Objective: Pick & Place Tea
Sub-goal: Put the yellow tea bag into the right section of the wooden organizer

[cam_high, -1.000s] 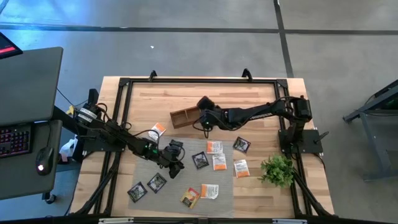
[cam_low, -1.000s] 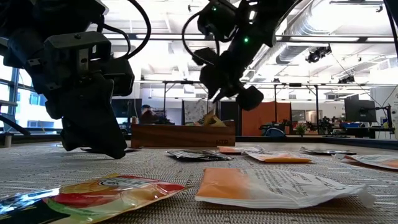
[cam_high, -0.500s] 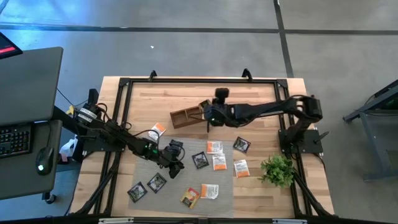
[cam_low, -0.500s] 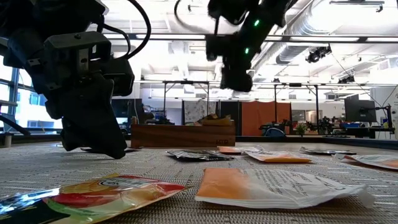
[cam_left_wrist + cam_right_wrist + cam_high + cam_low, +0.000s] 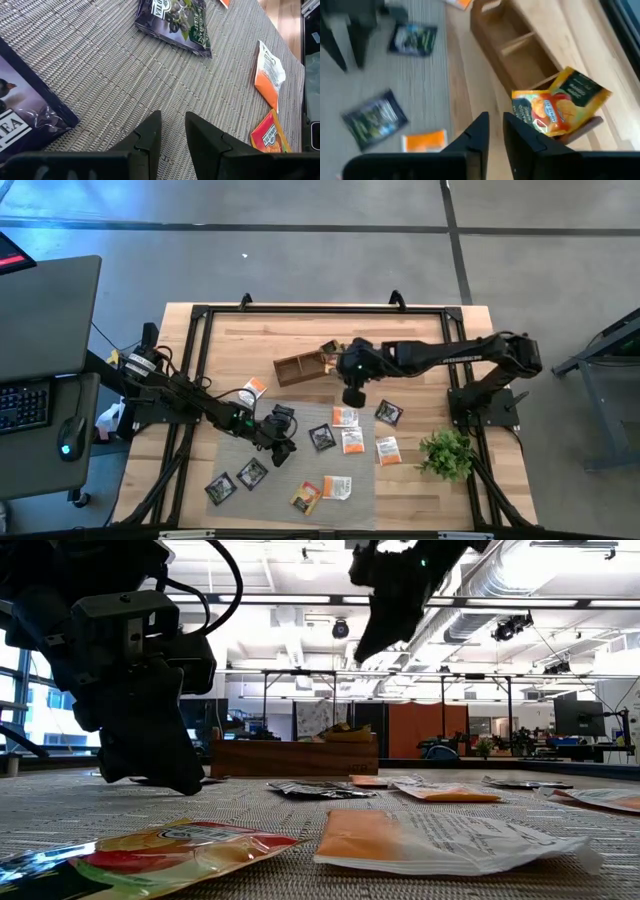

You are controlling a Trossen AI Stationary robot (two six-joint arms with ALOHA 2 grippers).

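Right pincer (image 5: 352, 394) hangs above the table (image 5: 420, 325) between the wooden box (image 5: 300, 367) and the grey mat (image 5: 290, 480), fingers nearly together with a narrow gap, holding nothing. Two yellow tea sachets sit in the end compartment of the box, sticking out over its rim. Left pincer (image 5: 172, 131) rests low on the mat, slightly parted and empty, near a dark sachet (image 5: 175, 22). Other sachets (image 5: 352, 440) lie scattered flat on the mat
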